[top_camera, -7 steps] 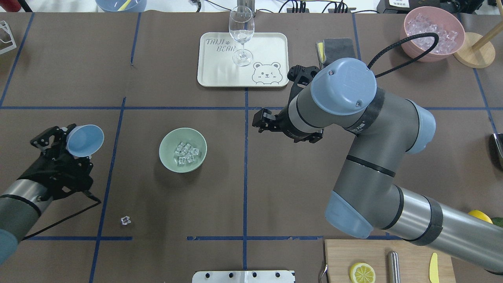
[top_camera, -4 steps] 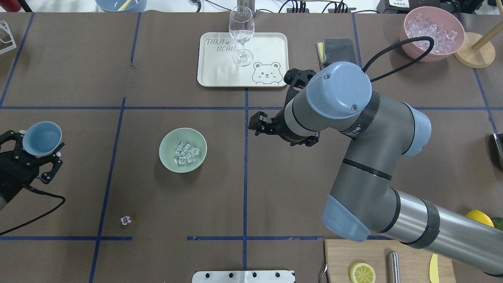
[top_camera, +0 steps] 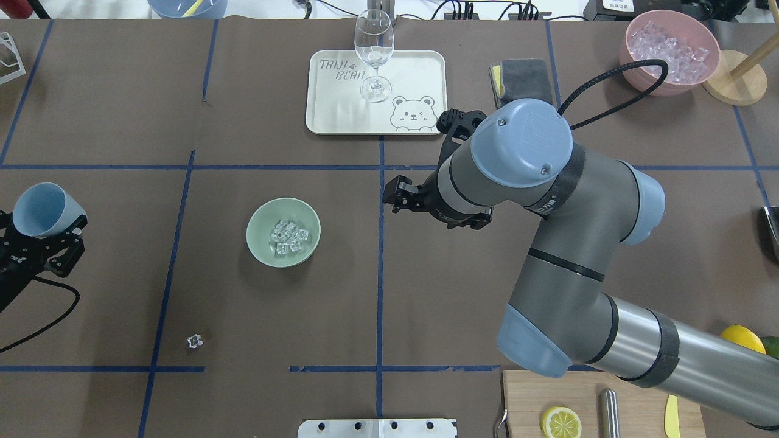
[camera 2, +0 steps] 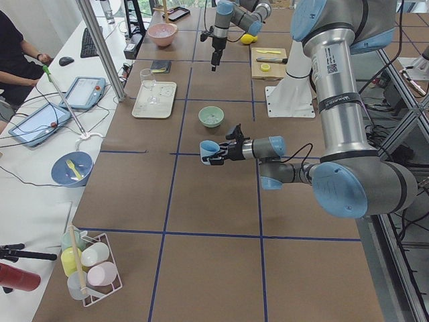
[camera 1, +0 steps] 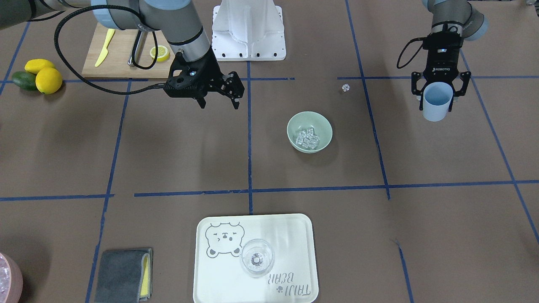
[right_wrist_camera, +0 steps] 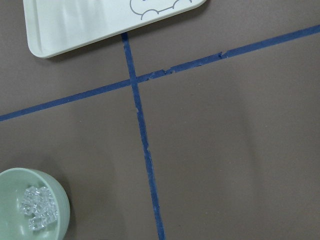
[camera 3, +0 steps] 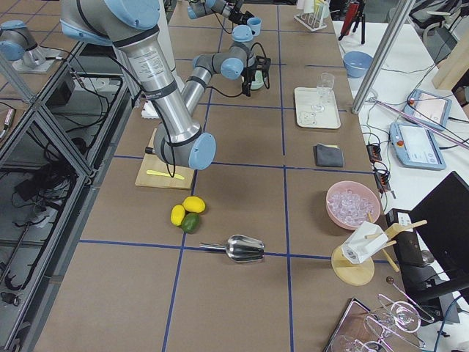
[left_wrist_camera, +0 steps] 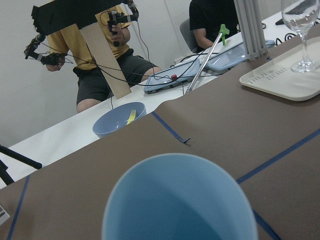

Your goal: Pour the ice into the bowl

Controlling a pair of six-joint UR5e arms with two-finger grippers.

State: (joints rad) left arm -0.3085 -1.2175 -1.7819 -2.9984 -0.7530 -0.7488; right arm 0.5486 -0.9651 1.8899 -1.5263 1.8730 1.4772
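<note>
One cup (top_camera: 44, 210) farther from bowl (top_camera: 258, 236).

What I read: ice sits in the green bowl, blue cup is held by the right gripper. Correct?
Wrong arm. The overhead view shows the blue cup held by the left gripper. The ice does sit in the green bowl.

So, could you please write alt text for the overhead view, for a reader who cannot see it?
A green bowl holding ice sits on the table, left of centre. At the left edge the left hand grips a blue cup, apart from the bowl; the right hand hangs open and empty to the bowl's right.
</note>
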